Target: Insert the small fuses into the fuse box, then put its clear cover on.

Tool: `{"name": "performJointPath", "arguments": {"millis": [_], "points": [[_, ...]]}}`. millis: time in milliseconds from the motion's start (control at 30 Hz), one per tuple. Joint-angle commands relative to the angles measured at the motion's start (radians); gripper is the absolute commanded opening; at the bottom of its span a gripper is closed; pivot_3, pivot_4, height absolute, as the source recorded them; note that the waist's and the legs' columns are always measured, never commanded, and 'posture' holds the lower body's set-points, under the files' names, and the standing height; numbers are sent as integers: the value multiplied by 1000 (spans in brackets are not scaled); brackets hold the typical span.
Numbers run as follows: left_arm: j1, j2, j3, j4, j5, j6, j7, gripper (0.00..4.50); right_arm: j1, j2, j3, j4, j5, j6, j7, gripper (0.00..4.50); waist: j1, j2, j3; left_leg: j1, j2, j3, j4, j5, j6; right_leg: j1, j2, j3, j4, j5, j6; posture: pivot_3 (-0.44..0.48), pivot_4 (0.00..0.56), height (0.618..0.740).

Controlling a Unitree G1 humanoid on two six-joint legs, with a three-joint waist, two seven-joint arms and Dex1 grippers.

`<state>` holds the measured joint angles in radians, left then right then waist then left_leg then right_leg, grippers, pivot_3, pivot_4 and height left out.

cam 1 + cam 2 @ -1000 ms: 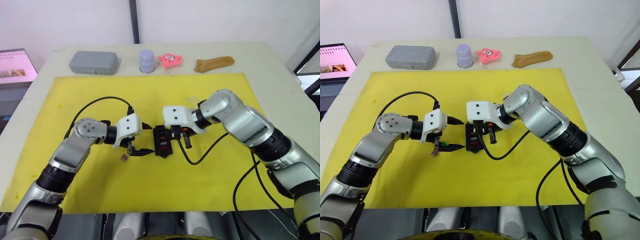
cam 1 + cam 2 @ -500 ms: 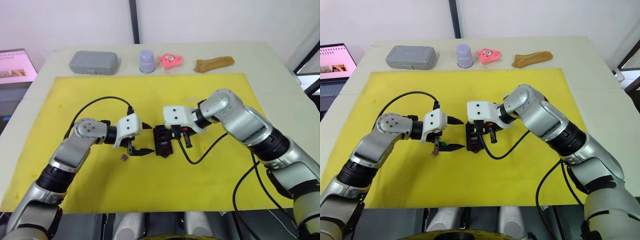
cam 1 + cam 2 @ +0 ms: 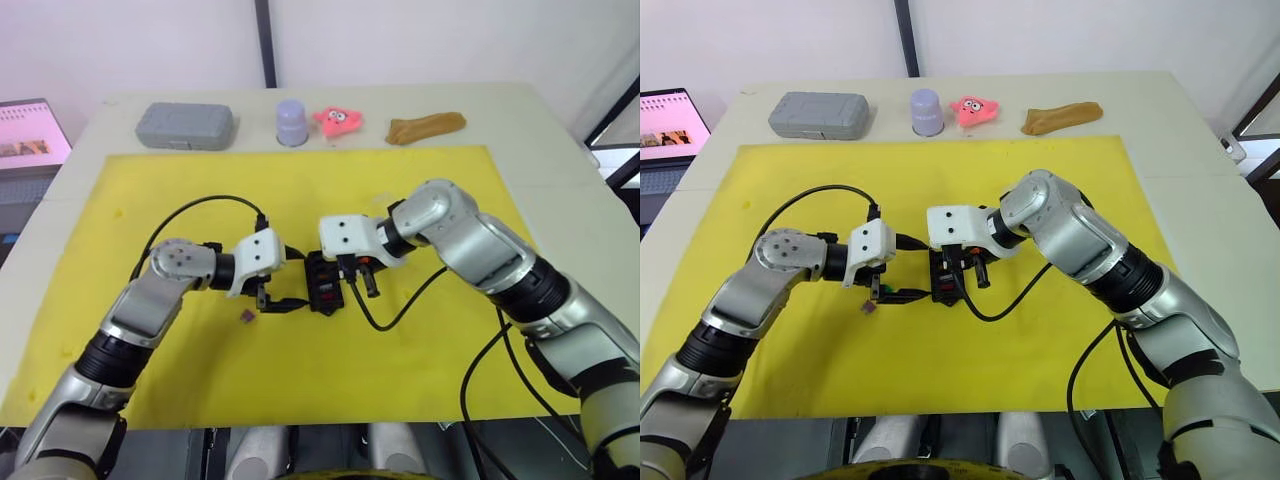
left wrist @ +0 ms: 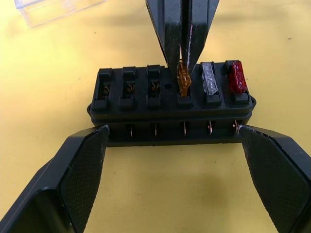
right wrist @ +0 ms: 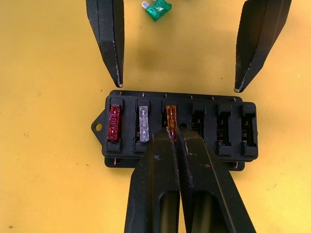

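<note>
Pinching an orange fuse (image 5: 170,115) in the fuse box (image 5: 179,130), right tool (image 5: 175,132) closed, left tool (image 4: 175,141) open around the box ends.

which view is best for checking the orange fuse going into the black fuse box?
Left wrist view: the small orange blade fuse stands side-on in its slot of the black plastic fuse box, pinched by the right tool. Right wrist view shows it end-on; head views show too little.

fuses in box (image 5: 177,130): 3 | loose fuses: 2 | grippers: 2
</note>
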<state>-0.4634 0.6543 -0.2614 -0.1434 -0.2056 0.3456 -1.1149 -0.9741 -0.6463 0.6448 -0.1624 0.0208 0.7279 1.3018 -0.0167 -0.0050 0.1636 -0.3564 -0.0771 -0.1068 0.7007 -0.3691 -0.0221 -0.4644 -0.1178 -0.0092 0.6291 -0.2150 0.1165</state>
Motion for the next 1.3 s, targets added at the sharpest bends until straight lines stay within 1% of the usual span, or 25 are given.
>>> {"name": "performJointPath", "arguments": {"millis": [33,633,700,733,767,1300], "points": [[0,-5,4,-37,0,-3,8,4448,-12,7,21,5,-24,-12,14,0,0,0,0,0,0,0,0,0,0,0,0,0,0,0,0,0,150,740],[-3,-7,5,-29,3,-9,10,4448,-9,16,9,-18,-27,21,29,0,0,0,0,1,0,0,0,0,0,1,0,0,0,0,0,0,150,740],[-3,-6,5,-28,3,-9,9,4500,-12,17,3,-20,-25,28,28,652,0,0,0,1,0,0,0,0,0,1,0,0,0,0,0,0,150,740],[-3,-6,5,-28,4,-10,9,4500,-13,19,0,-21,-24,32,25,849,0,0,0,1,0,0,0,0,0,1,0,0,0,0,0,0,150,740],[-3,-5,5,-28,4,-11,9,4500,-16,21,-5,-20,-22,34,23,1299,0,0,0,0,0,0,0,0,0,0,0,0,0,0,0,0,150,740],[-7,-3,8,-19,5,-13,6,4500,-62,12,-68,2,13,47,37,1299,1,0,0,0,0,0,0,0,0,0,0,0,0,0,0,0,150,740]]}}
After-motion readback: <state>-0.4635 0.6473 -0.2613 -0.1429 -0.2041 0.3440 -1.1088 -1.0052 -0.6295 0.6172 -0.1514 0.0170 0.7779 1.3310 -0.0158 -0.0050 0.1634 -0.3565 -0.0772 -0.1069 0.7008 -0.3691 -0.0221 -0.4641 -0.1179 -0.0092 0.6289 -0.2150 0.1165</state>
